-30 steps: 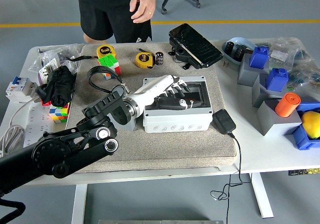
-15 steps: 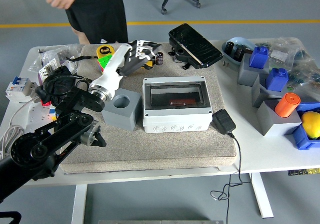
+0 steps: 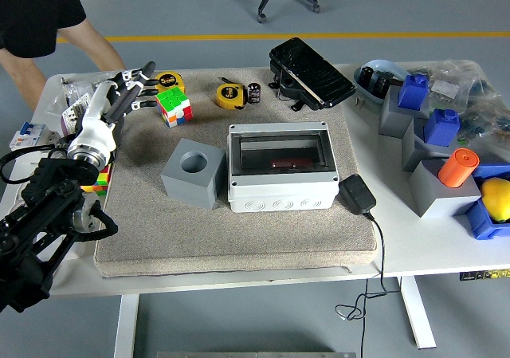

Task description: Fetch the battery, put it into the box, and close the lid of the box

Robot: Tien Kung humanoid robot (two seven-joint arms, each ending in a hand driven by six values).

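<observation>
The grey box stands mid-mat, its clear lid down, with a dark and red object showing dimly through the lid. A small black battery stands upright at the back of the mat, beside a yellow tape measure. My left hand hovers over the mat's back left corner with its fingers spread and holding nothing, far left of the box and the battery. The right arm is out of view.
A grey cube with a round hole sits just left of the box. A Rubik's cube and a second tape measure lie near my hand. A black case, a power adapter and blocks lie right. A person stands at the top left.
My left hand has pulled out of the box and swung back to the far left corner. The box's lid is now down. The person has stepped to the left.
</observation>
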